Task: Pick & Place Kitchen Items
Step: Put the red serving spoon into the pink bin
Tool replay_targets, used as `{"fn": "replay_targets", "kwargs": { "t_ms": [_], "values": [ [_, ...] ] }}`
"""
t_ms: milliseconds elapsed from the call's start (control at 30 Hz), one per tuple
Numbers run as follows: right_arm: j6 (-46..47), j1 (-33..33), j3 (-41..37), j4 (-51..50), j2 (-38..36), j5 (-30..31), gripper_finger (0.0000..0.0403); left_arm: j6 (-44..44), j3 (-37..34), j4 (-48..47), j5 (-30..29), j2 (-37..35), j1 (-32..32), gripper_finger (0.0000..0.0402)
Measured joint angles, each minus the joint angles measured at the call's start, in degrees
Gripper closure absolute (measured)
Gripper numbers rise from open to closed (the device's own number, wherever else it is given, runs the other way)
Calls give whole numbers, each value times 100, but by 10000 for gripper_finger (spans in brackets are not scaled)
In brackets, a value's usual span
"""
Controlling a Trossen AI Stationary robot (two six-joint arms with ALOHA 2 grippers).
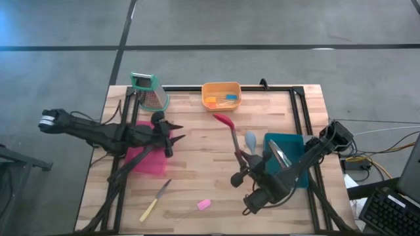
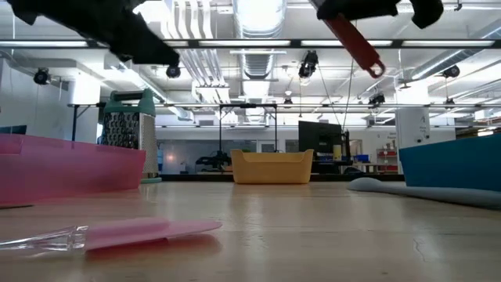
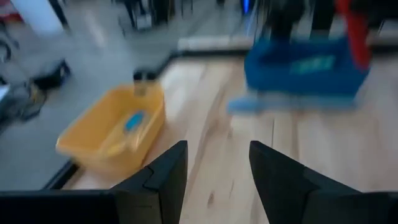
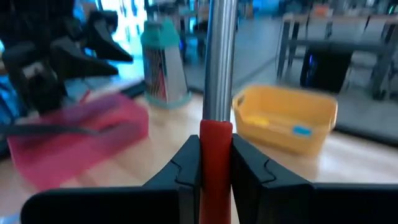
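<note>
- The worktop (image 1: pixel 197 164) is pale wooden planking with a black frame along its edges; it stands on a grey floor (image 1: pixel 262 23) crossed by dark lines.
- The orange tub (image 1: pixel 221 95) sits at the far edge of the worktop, with small blue and yellow tools inside; I use it as the landmark.
- The metal grater (image 1: pixel 149 90) with its green top stands upright to the left of the tub, near the same far edge.
- The pink bin (image 1: pixel 147 159) lies nearer than the tub and to its left; the left pincer (image 1: pixel 176 133) hangs above that bin's far side, fingers apart and empty.
- The blue bin (image 1: pixel 289 157) lies nearer than the tub and to its right, with slim metal cutlery (image 1: pixel 281 156) in it.
- The right pincer (image 4: pixel 216 163) is clenched on the red spoon (image 1: pixel 228 129), which is lifted off the worktop, its red bowl pointing toward the tub.
- A pale-blue spoon (image 1: pixel 250 140) rests on the wood just beside the blue bin, on the tub side.
- A yellow-handled knife (image 1: pixel 155 199) and a small pink tool (image 1: pixel 203 204) lie at the near edge, well apart from the tub.
- Beyond the worktop the room shows ceiling strip lights (image 2: pixel 258 16), pipes and distant desks.
</note>
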Motion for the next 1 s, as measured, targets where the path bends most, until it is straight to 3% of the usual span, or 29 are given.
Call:
{"fn": "replay_targets", "kwargs": {
  "t_ms": [133, 233, 333, 533, 767, 1000],
  "values": [
    [-508, 1, -4, 462, 0, 609, 360, 240, -432, 1729, 330, 65, 0, 225],
    [-995, -2, -36, 937, 0, 969, 360, 380, -625, 2728, 960, 214, 0, 225],
    [-1343, -3, -41, 1300, 0, 1004, 360, 537, -663, 3338, 1426, 423, -2, 225],
    [-1718, -63, -43, 1619, 18, 1019, 360, 718, -593, 4413, 1515, 1114, 1, 225],
    [-1777, -91, -45, 1623, 26, 1015, 360, 723, 166, 4899, 2241, 2124, 0, 225],
    [-1895, -65, -45, 1655, 26, 1011, 360, 889, 1131, 4877, 2280, 3149, 15, 225]
  ]
}}
